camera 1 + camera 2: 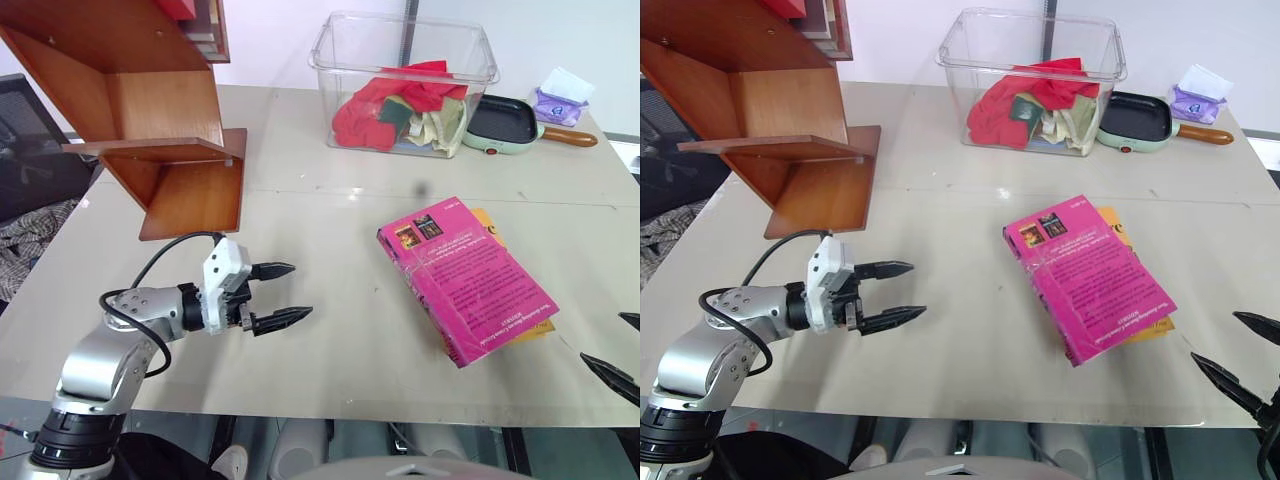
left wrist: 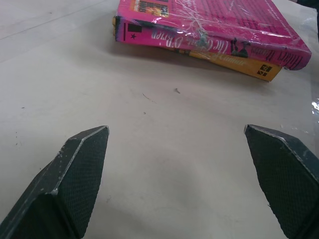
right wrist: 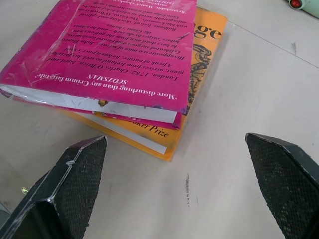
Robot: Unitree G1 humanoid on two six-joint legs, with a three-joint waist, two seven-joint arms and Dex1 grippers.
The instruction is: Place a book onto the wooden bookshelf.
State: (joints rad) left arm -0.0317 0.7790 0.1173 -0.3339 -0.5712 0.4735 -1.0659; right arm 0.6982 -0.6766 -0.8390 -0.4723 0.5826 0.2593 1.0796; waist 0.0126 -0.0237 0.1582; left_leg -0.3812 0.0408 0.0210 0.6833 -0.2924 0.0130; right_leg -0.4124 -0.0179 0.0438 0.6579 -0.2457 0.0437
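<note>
Lying on the yellow-orange book, the book shows its page edge by wrist; both pincers gape empty.

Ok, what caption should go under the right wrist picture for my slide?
Open right gripper hovers over the table near the pink book lying on a yellow-orange book.

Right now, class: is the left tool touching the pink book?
Apart. In the left eye view, the open left tool hovers with bare table between it and the pink book; the left wrist view shows that gap too.
</note>
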